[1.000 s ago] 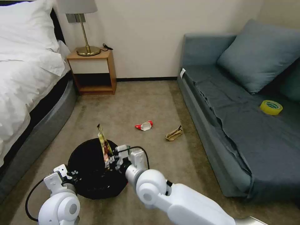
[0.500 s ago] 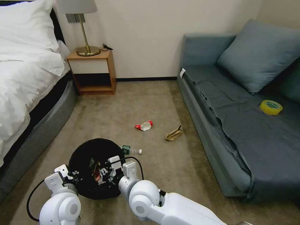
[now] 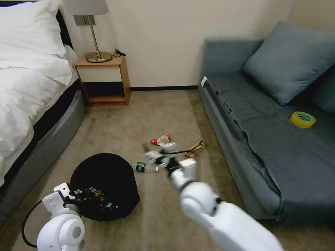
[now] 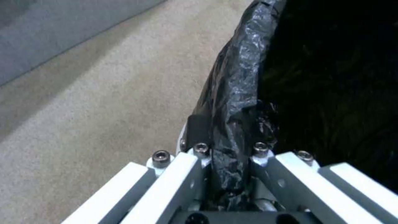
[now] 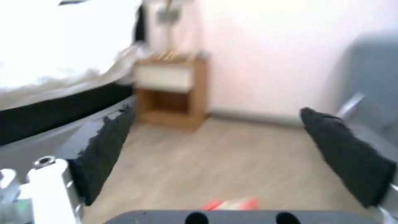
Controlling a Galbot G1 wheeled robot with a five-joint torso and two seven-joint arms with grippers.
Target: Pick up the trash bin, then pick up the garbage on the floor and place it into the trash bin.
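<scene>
Left end effector (image 4: 226,161) is clamped on the rim of the round trash bin lined with crinkly black plastic (image 3: 104,184), down by the bed. Right end effector (image 3: 158,157), fingers spread and empty, hangs above the small clear bottle with a green label (image 3: 143,167) lying on the beige carpet floor (image 3: 139,118) just beside the bin. Bottle's probably light, slick and prone to rolling, so I'd pinch across the labelled middle.

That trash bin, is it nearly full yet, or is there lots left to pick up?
Several wrappers lie in the trash bin, whose rim the left gripper clamps. The right gripper, fingers open and empty, hangs above the bottle. The bottle, the red-and-white pack and the tan paper lie on the floor.
</scene>
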